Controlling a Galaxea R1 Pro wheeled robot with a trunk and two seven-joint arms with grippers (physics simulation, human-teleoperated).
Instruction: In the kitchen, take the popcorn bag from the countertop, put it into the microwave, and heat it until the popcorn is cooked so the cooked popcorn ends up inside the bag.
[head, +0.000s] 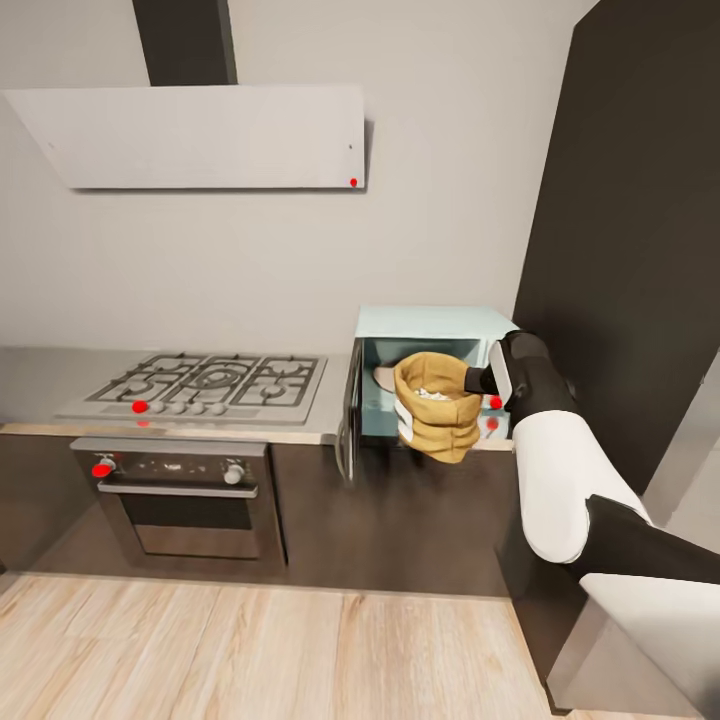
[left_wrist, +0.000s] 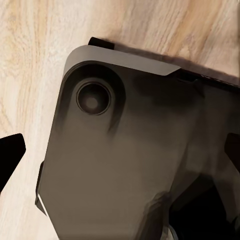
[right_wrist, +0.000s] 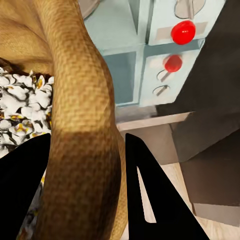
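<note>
Kitchen counter is carrying the microwave, door hanging open. Right gripper is clenching the popcorn bag rim at 3 o'clock, bag hanging at the opening. Insert step; next, prob. pushing it further inside & letting go.

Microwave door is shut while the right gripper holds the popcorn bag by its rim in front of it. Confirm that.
Not quite: the microwave door stands open, swung to the side, as the head view shows. The rest holds: the right gripper has its fingers clamped over the rim of the popcorn bag, held in front of the open cavity.
</note>
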